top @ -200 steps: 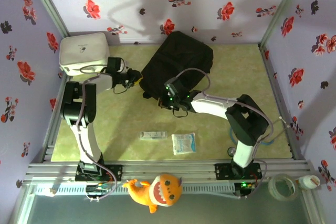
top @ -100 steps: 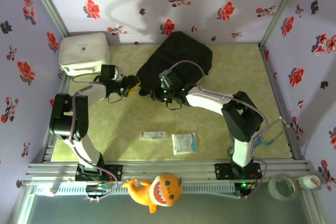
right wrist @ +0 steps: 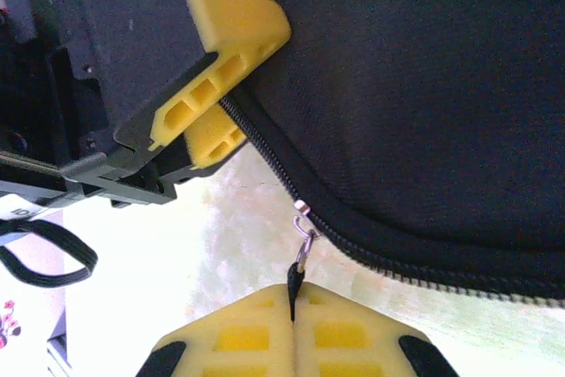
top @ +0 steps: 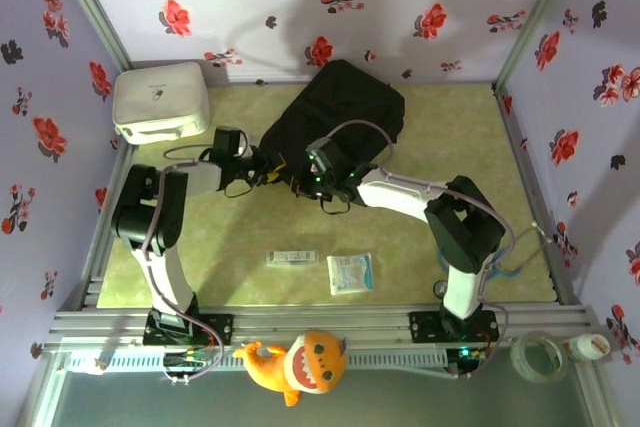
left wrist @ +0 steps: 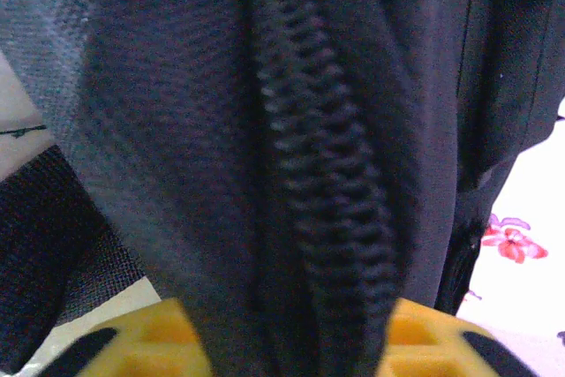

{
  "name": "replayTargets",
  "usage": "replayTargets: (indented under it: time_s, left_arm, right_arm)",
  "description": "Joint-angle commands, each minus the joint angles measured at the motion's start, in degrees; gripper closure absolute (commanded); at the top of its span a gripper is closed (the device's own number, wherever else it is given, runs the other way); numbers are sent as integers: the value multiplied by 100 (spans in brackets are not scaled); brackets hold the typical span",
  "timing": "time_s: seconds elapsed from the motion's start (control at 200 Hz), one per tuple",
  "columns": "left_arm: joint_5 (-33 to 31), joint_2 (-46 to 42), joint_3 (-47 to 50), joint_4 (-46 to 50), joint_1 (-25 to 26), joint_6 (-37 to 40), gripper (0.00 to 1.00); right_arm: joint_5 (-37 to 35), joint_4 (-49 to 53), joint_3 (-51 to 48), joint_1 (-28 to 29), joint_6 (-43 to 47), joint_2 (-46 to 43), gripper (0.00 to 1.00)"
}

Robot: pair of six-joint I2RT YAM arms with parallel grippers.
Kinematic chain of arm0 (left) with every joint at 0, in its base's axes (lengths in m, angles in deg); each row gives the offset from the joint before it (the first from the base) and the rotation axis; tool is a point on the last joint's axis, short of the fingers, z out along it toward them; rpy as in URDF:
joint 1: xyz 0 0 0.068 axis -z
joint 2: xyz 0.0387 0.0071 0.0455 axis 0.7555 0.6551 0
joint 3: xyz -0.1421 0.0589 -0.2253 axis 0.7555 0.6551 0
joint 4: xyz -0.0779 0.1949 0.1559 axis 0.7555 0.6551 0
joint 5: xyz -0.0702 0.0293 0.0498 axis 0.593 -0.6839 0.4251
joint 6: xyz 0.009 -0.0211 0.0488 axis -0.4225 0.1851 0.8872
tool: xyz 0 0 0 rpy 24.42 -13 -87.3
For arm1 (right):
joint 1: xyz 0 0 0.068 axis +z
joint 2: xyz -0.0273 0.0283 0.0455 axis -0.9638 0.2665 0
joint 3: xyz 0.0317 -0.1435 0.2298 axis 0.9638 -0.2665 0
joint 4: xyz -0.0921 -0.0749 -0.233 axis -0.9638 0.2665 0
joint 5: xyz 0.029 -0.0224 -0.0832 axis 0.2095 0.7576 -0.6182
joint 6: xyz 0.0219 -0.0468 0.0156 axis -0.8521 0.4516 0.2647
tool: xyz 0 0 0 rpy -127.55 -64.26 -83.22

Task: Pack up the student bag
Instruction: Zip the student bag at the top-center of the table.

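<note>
**Two grippers clamped along one zipper (left wrist: 327, 200)**

Black student bag (top: 345, 112) lies at the far middle of the table (top: 450, 157), right of a white case (top: 160, 99). At its near-left edge, the left gripper (left wrist: 291, 346) is closed narrowly over fabric and zipper teeth. Just beside it, the right gripper (right wrist: 293, 328), pads pressed fully together, pinches the thin zipper pull (right wrist: 302, 249).

the left gripper (top: 269, 167) has moved right to the student bag (top: 345, 112), its fingers (right wrist: 234, 24) now astride the zipper (left wrist: 327, 200); the right gripper (right wrist: 294, 299) shifted left.
</note>
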Motion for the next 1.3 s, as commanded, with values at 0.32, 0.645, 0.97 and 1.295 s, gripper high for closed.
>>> replayTargets:
  time_s: [0.32,0.645,0.97,1.295]
  left_arm:
    - [-550,-64,-20,119,-79,167,97]
    - [-527,-260,53,301,-82,310,100]
    - [-533,-606,340,814,-69,721,100]
    - [-415,-724,549,1116,-44,1009,100]
  right_arm:
    - [-1175,835,-851,-362,-312,-915,100]
    - [-1703,1191,-991,-792,-333,-1238,100]
    - [-1734,1361,-875,-1413,-86,-1195,100]
    - [-1954,1639,-579,-1834,102,-1146,100]
